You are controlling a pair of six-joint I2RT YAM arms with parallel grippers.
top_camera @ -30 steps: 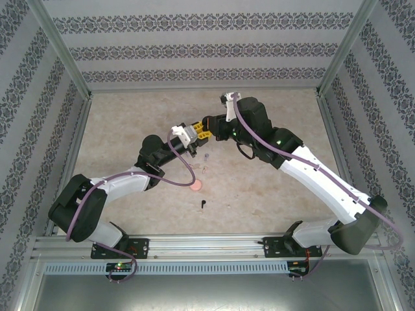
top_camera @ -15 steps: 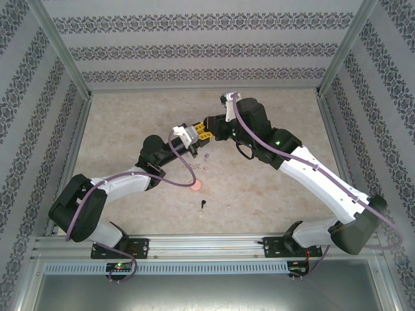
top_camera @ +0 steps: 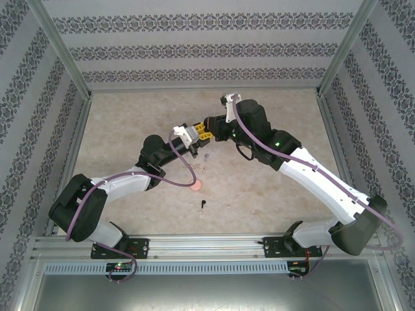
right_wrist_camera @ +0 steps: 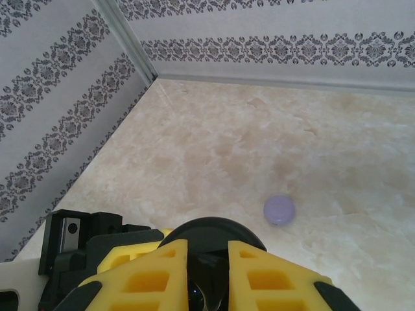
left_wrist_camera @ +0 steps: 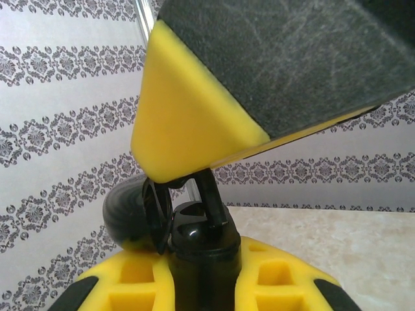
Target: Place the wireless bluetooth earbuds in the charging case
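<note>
The wireless bluetooth earbuds [top_camera: 205, 156] are mostly lying loose on the table [top_camera: 130, 129]. In the top view they are sitting at 6 o'clock from the two grippers, which are meeting near mid-table. A lilac one is lying nearest the grippers, a pink earbud [top_camera: 206, 169] just past it, and a loose black earbud [top_camera: 203, 205] farther toward 6 o'clock. A pink round case [top_camera: 196, 186] is resting between the last two, slightly toward 7 o'clock.

The left gripper [top_camera: 196, 135] is pinching an open black charging case. Its fingers are pressing close on either side of the case.

The right gripper [top_camera: 206, 131] is clamping a small black earbud between its yellow fingers [right_wrist_camera: 146, 278]. In the left wrist view that earbud [left_wrist_camera: 126, 220] is showing at 12 o'clock from the held case and touching it.

A lilac round case [right_wrist_camera: 279, 210] is sitting on the table at 2 o'clock from the right gripper's fingers.
</note>
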